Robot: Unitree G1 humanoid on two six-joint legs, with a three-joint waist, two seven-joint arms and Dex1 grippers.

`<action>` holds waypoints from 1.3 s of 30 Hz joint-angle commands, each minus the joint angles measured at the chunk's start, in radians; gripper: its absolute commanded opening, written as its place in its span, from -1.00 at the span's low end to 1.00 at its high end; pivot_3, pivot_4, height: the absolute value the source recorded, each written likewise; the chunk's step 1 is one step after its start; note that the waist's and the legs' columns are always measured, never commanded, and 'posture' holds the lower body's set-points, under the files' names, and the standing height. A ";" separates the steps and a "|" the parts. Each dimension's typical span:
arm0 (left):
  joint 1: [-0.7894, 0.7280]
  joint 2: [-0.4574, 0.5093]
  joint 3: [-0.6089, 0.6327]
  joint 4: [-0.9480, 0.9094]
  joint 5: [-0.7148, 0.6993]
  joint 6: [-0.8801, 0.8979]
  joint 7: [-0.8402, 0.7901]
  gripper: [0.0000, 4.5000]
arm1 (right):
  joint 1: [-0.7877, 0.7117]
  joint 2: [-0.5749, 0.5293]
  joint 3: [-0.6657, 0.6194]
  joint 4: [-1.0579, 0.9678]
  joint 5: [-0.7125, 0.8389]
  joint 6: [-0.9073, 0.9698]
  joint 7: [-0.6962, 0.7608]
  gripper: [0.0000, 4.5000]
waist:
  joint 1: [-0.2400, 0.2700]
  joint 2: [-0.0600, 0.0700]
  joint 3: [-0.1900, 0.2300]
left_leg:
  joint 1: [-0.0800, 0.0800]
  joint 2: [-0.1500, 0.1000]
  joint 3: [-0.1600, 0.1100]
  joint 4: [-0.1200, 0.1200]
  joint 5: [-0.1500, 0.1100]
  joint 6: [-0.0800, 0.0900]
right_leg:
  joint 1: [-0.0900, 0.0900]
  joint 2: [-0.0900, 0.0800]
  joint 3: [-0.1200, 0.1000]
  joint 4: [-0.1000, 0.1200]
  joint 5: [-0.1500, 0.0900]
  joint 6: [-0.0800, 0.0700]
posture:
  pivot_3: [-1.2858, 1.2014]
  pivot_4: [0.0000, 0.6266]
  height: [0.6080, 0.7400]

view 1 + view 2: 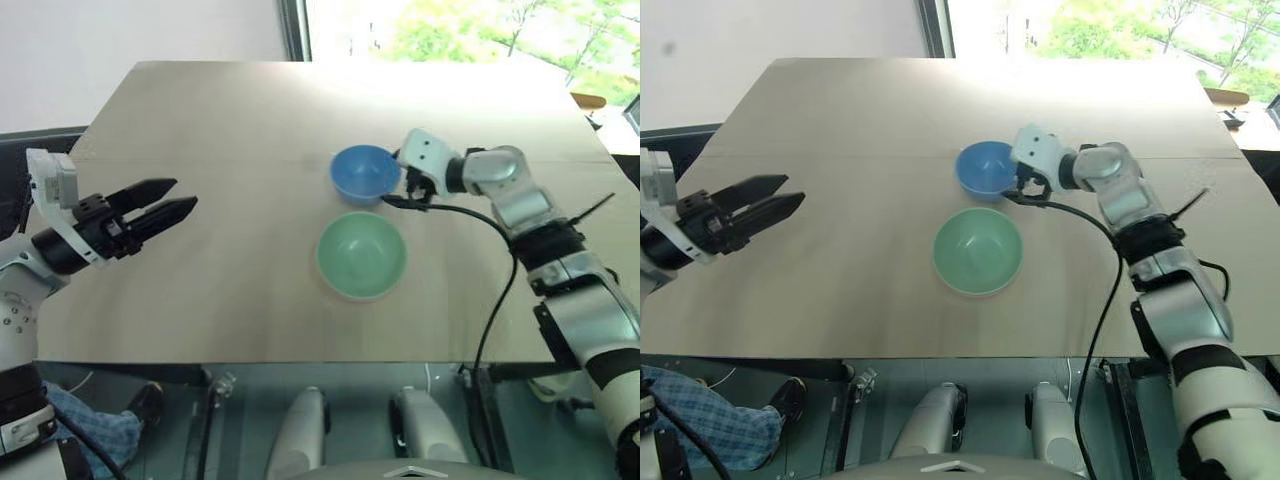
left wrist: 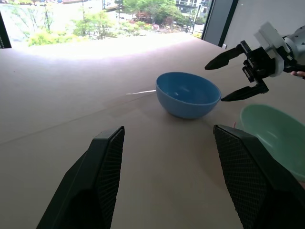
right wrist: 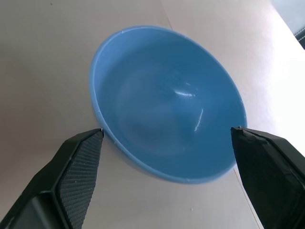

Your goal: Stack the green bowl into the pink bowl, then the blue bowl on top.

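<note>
On the tan wooden table [image 1: 230, 130], the round sky-blue plastic bowl [image 1: 365, 172] stands upright just beyond the pale mint-green plastic bowl [image 1: 361, 255]. The right gripper [image 1: 409, 190] is spread wide beside the blue bowl's rim, holding nothing. The left gripper [image 1: 183, 197], parted and empty, hangs well apart from the blue bowl.

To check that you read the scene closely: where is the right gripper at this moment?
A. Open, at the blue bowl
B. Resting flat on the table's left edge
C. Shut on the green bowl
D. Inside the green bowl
A: the right gripper has its fingers spread wide on either side of the blue bowl, while the green bowl sits apart, nearer the robot.
</note>
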 commanded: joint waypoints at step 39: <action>-0.007 0.026 -0.056 -0.037 -0.005 -0.058 -0.014 0.42 | -0.010 -0.053 -0.037 -0.319 0.078 -0.132 0.393 -0.98 | -0.014 0.001 0.001 | -0.001 0.000 -0.002 -0.001 -0.001 0.002 | 0.000 -0.001 -0.002 0.000 0.000 0.000 | 0.03 -0.52 1.00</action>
